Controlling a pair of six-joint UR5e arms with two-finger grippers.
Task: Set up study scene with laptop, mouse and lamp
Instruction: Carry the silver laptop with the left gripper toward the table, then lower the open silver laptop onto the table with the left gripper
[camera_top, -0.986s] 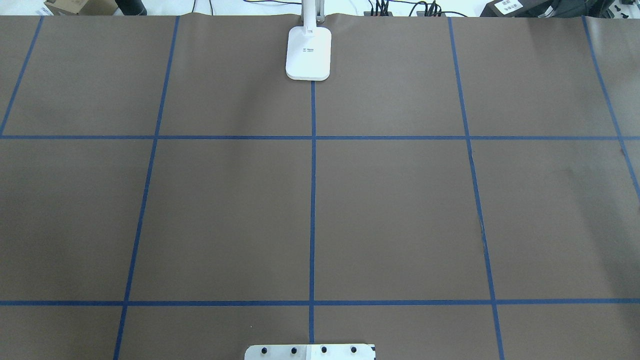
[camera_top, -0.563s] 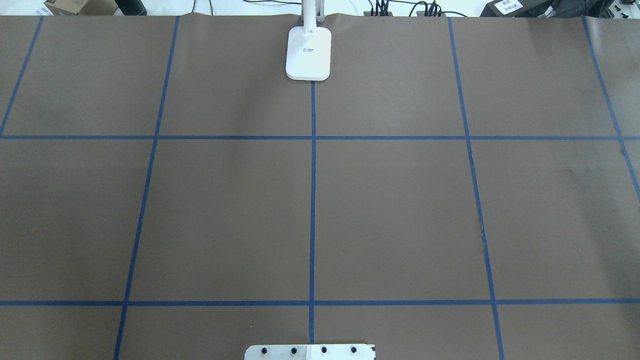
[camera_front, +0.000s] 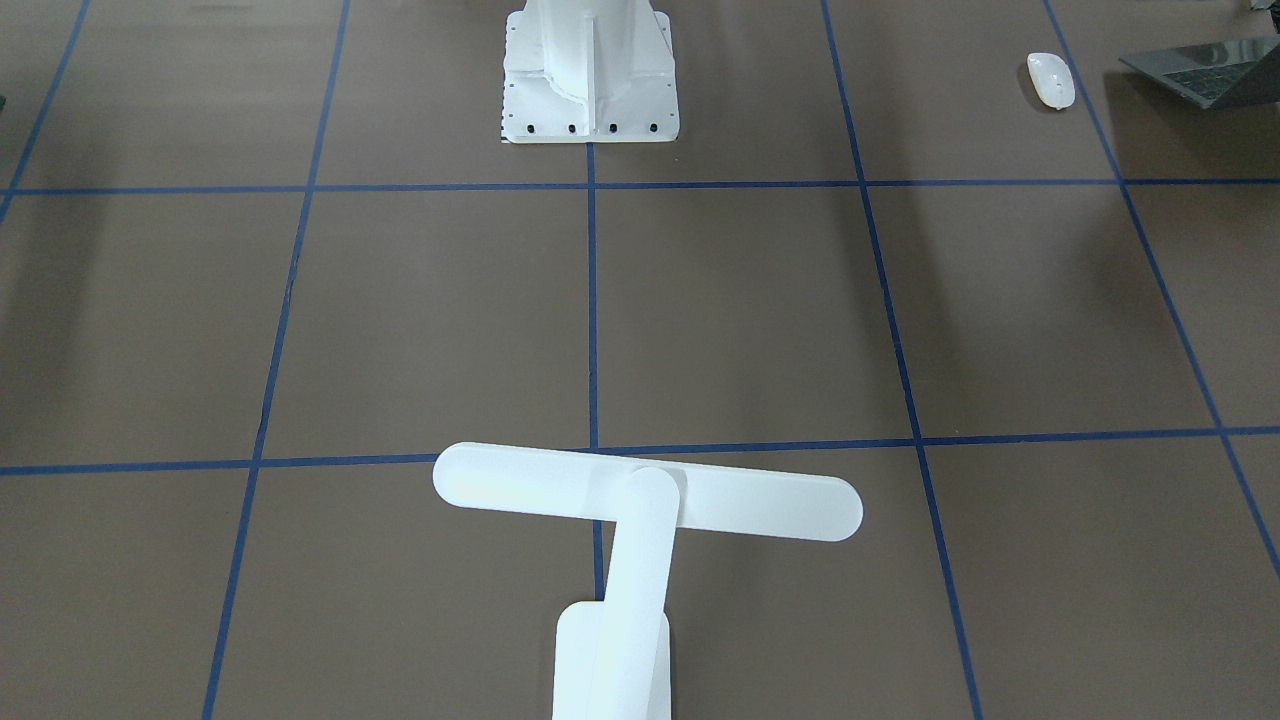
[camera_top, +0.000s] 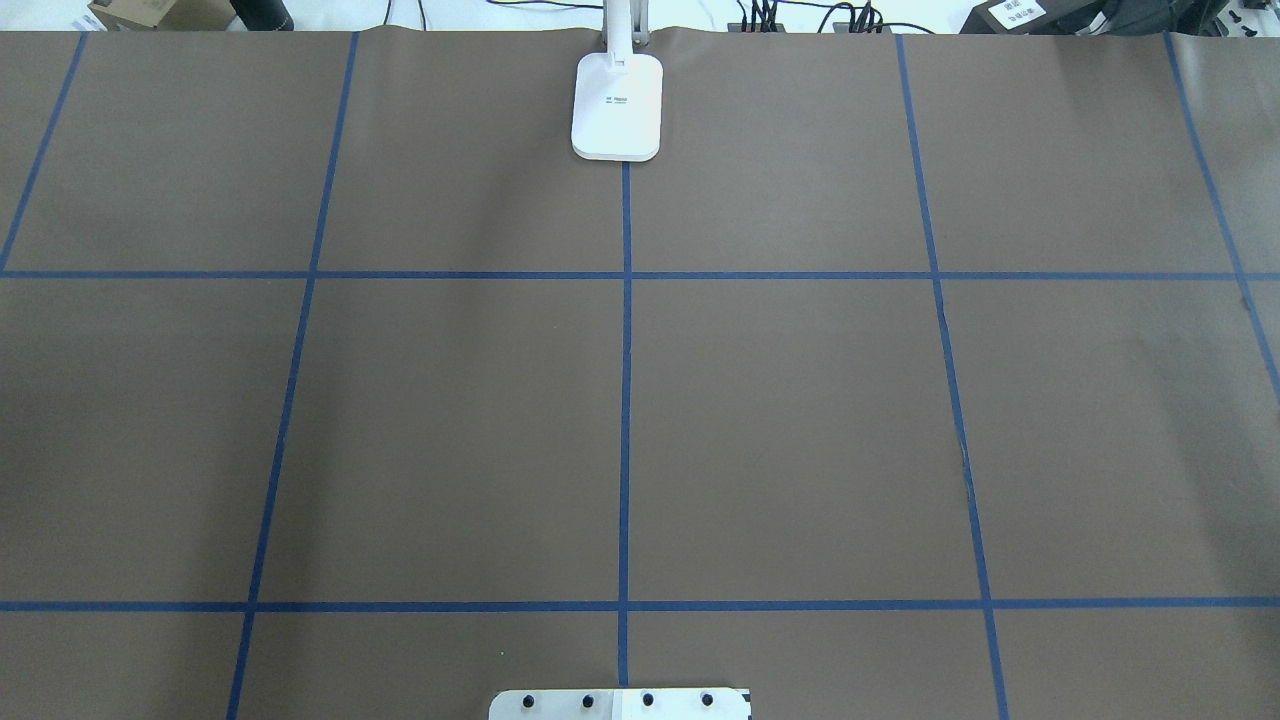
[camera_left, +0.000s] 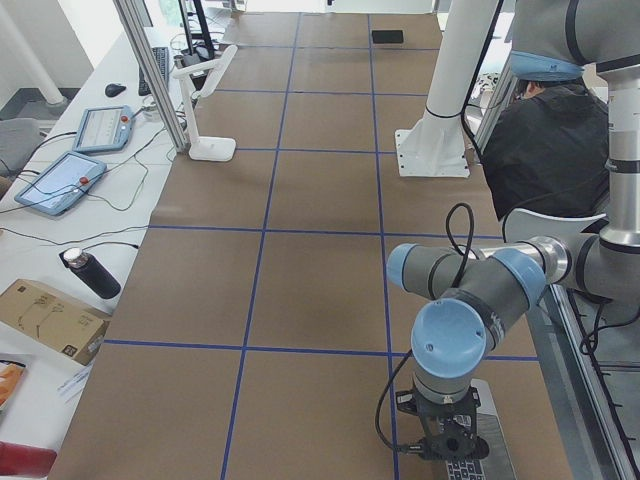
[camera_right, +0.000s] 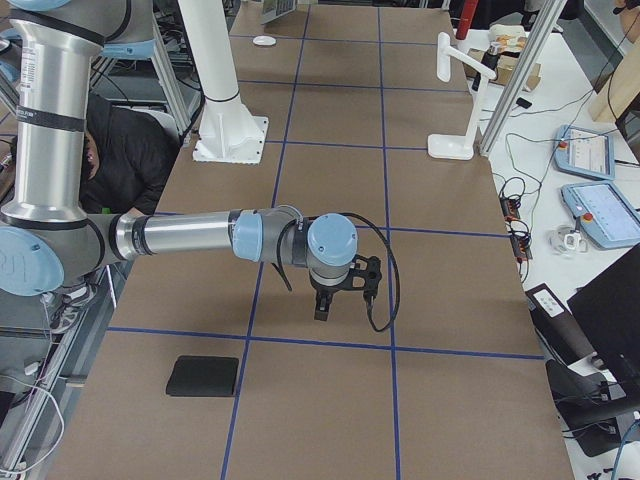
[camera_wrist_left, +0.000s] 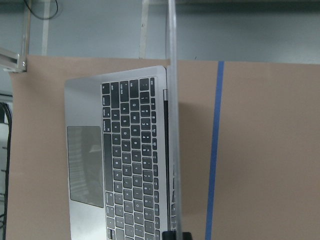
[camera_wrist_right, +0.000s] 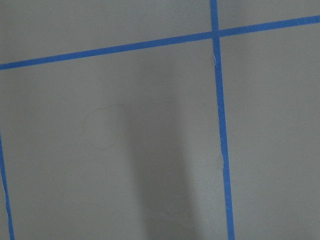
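One laptop (camera_wrist_left: 120, 165) — open, directly beneath the left hand (camera_left: 441, 444).

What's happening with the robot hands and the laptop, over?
Left gripper holding the open laptop, lifted. Right gripper high above brown table, wide open. Mouse lies beside laptop; lamp stands at far edge. Nothing seen blocking.

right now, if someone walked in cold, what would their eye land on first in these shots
The big white T-shaped lamp stands at the edge of the table farthest from the robot, on the centre line. The open grey laptop fills the left wrist view; it hangs from the left gripper at the robot's left end, the white mouse beside it but apart. The right arm stretches high above the brown surface.
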